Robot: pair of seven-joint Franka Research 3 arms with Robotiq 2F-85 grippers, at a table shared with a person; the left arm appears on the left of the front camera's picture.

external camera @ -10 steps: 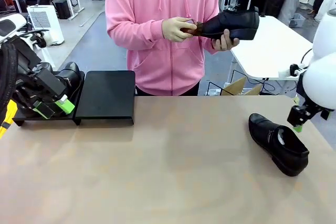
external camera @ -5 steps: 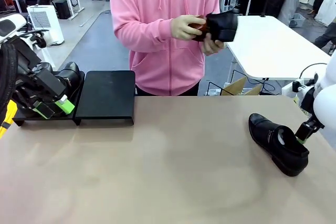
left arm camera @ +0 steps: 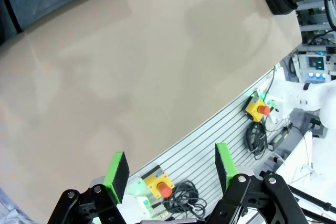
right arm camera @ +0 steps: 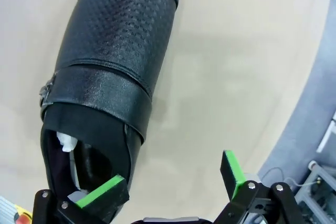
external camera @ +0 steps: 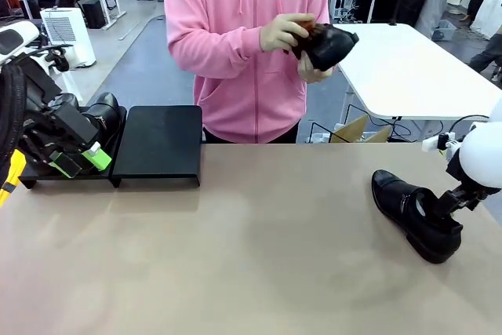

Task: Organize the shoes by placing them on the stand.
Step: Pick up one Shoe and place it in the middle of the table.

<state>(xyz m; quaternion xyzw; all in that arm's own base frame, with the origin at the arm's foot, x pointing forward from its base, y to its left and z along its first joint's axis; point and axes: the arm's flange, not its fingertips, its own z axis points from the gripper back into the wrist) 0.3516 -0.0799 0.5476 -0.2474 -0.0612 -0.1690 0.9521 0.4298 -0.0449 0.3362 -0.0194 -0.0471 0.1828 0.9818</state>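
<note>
You're at the pickup: the right gripper (right arm camera: 165,182) has its jaws gaping astride the heel wall of the dress shoe (right arm camera: 115,61) on the surface (external camera: 259,256), right side, not yet clenched. Next: squeeze, lift, carry to the stand (external camera: 161,147). The left gripper (left arm camera: 170,165) gapes empty.

Noted a pink hoodie (external camera: 235,60) top centre, a white table (external camera: 408,68) upper right, a white floor unit (external camera: 68,33) upper left.

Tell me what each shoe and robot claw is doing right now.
table shoe: standing on its sole, not lifted.
stand shoe: resting on the stand, left platform.
held shoe: up in the person's hands.
left gripper: open, empty.
right gripper: open, one finger in the table shoe's opening.
</note>
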